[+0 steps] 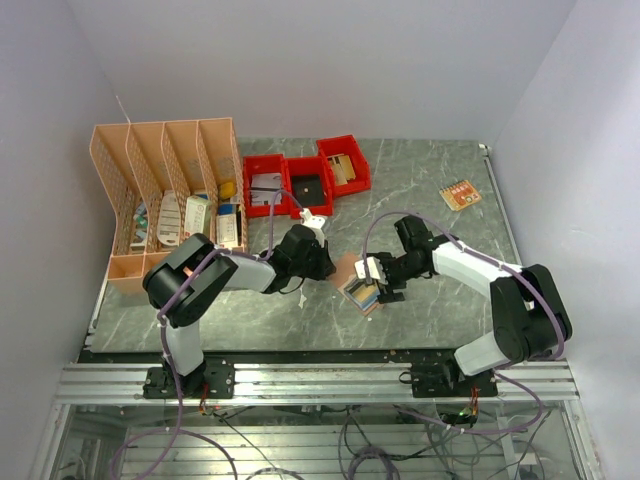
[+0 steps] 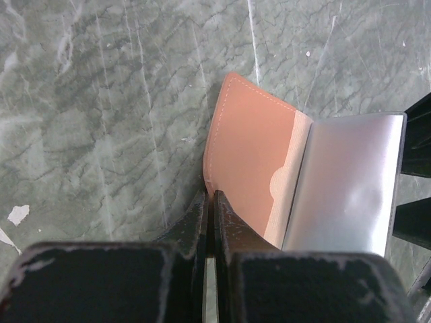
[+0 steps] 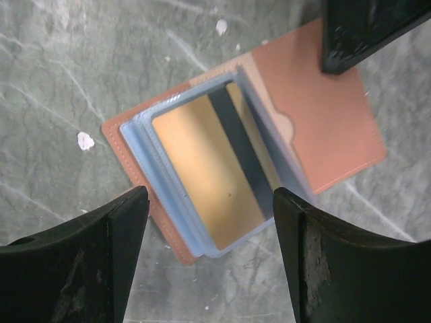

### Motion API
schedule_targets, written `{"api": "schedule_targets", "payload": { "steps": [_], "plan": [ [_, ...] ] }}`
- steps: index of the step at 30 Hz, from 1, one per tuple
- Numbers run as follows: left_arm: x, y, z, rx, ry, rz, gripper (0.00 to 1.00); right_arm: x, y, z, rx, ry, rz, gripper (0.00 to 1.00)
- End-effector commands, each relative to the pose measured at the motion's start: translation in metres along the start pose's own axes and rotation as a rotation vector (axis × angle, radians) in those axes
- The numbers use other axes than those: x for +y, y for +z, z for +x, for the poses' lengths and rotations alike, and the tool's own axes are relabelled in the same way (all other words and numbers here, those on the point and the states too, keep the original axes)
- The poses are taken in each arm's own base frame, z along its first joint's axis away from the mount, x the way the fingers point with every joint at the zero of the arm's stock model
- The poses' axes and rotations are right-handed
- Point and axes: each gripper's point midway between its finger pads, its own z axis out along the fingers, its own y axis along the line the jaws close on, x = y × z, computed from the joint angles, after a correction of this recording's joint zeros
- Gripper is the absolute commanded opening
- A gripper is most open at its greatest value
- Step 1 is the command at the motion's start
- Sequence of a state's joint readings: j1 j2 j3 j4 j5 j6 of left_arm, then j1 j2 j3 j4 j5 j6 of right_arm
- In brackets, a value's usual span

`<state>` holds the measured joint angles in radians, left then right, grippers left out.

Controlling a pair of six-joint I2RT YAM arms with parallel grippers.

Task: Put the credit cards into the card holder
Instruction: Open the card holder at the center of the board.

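The card holder [image 3: 337, 128] lies unfolded on the marble table, a tan leather wallet with clear sleeves fanned over its near panel. A gold credit card [image 3: 202, 168] with a dark stripe sits inside the top sleeve. My right gripper [image 3: 209, 198] hovers open just above that sleeve's end, its fingers apart on either side and touching nothing. My left gripper [image 2: 212, 198] is shut on the edge of the card holder [image 2: 249, 148], pinning its bare panel. In the top view both grippers meet over the card holder [image 1: 358, 290] in front of the arms.
A peach desk organizer [image 1: 165, 190] stands at the back left, with red bins [image 1: 305, 180] beside it. A small orange card-like piece [image 1: 461, 194] lies at the far right. The left gripper's black finger [image 3: 363, 30] shows in the right wrist view.
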<state>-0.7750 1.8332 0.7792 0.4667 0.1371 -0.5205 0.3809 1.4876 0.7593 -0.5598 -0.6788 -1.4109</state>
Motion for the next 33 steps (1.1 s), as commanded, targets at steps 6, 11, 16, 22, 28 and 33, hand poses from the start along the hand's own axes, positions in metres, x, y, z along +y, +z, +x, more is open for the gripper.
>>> {"api": "schedule_targets", "payload": {
  "steps": [6, 11, 16, 22, 28, 33],
  "plan": [
    [0.002, 0.003, 0.011, 0.057, 0.017, 0.001, 0.07, -0.008, -0.006, -0.030, -0.107, -0.037, -0.024, 0.77],
    [0.002, 0.003, 0.012, 0.061, 0.017, -0.001, 0.07, -0.009, -0.001, -0.015, -0.045, -0.046, -0.006, 0.77],
    [0.002, 0.005, 0.012, 0.063, 0.016, 0.003, 0.07, -0.007, 0.006, -0.006, -0.002, -0.059, 0.000, 0.77],
    [0.001, 0.006, 0.012, 0.064, 0.015, 0.006, 0.07, -0.006, 0.011, -0.003, 0.019, -0.068, 0.004, 0.77],
    [0.001, 0.008, 0.013, 0.069, 0.015, 0.011, 0.07, -0.016, 0.012, -0.003, 0.038, -0.070, 0.042, 0.75],
    [0.001, 0.008, 0.014, 0.074, 0.025, 0.013, 0.07, -0.031, 0.006, -0.013, 0.019, -0.033, 0.083, 0.63]
  ]
}}
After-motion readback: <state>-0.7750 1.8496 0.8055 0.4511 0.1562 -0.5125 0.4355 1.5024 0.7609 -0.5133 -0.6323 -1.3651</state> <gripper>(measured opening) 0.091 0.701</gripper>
